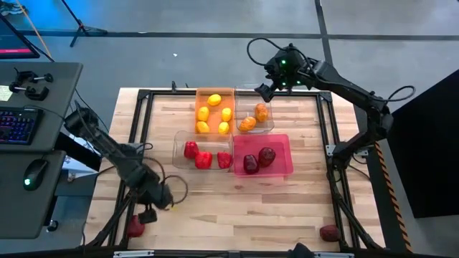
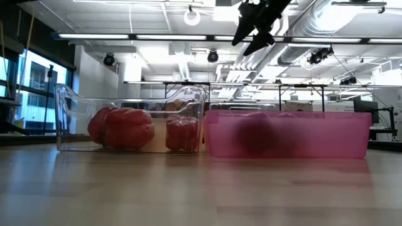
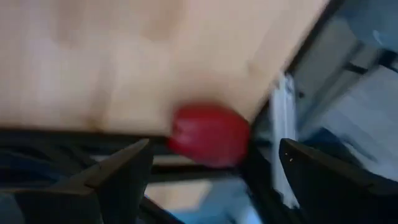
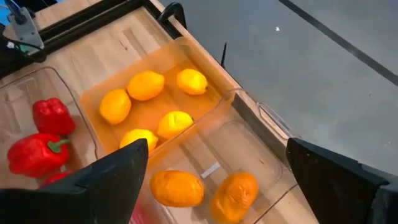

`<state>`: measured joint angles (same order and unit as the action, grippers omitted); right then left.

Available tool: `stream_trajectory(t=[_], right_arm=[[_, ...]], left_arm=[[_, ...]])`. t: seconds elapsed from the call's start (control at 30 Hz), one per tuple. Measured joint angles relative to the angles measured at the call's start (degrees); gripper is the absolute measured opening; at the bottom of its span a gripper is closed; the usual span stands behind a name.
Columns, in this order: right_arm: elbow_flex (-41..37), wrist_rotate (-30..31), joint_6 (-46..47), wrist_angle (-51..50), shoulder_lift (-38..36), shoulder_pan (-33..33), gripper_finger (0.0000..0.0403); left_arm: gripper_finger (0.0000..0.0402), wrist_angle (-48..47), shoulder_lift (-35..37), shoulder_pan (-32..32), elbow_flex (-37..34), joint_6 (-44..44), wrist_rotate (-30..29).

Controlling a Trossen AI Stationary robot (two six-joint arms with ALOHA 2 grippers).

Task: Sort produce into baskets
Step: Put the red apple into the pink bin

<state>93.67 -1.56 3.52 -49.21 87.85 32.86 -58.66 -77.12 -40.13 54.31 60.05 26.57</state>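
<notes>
Four baskets stand mid-table. The orange basket [image 1: 215, 109] holds several yellow lemons [image 4: 145, 84]. A clear basket [image 1: 254, 115] holds two oranges [image 4: 177, 188]. Another clear basket [image 1: 203, 152] holds three red peppers [image 2: 125, 127]. The pink basket [image 1: 262, 156] holds two maroon pieces [image 1: 258, 160]. A loose red piece [image 3: 210, 134] lies at the table's near left corner, and my left gripper [image 1: 145, 215] hangs open just above it, pointing steeply down. My right gripper [image 1: 264, 91] hangs open, high over the far side of the baskets, and holds nothing.
A loose maroon piece [image 1: 329, 232] lies at the near right corner. A black frame rail [image 1: 143, 129] runs round the table's edges. A desk with a keyboard [image 1: 18, 123] and a mouse stands off the left side. Bare wood lies along the near edge, between the two loose pieces.
</notes>
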Motion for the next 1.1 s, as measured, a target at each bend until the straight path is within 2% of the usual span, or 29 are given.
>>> stream_trajectory(t=[0.1,0.17,0.3,0.47,0.6,0.73,0.9,1.1], right_arm=[[0.0,-0.04,-0.12,0.08,0.98,0.0,0.0371],[0.0,-0.04,-0.12,-0.15,1.67,0.0,0.0371],[0.0,-0.15,-0.73,-0.89,2.66,0.0,0.0371],[-0.02,-0.15,-1.02,-1.16,3.78,0.0,0.0371],[-0.02,-0.15,-1.08,-1.17,4.11,0.0,0.0371],[-0.02,-0.15,-1.21,-1.16,4.09,0.0,0.0371],[-0.02,-0.15,-1.13,-1.22,4.09,0.0,0.0371],[-0.02,-0.14,-1.04,-1.51,4.09,0.0,0.0371]], left_arm=[[0.0336,7.58,0.0,-3.02,-3.67,9.6,7.11],[0.0336,11.71,-0.02,-5.0,-5.99,16.46,9.42],[0.0336,13.79,-0.02,-7.98,-8.1,25.99,11.5],[0.0336,14.03,-0.02,-10.21,-8.64,30.37,11.65],[0.0336,16.28,-1.23,-11.53,-8.64,30.52,11.62],[0.0336,21.59,-5.23,-12.21,-8.64,24.43,11.53],[0.0336,21.86,-10.43,-12.7,-8.57,18.74,13.16],[0.0336,21.58,-15.25,-14.08,-8.57,17.01,14.36]])
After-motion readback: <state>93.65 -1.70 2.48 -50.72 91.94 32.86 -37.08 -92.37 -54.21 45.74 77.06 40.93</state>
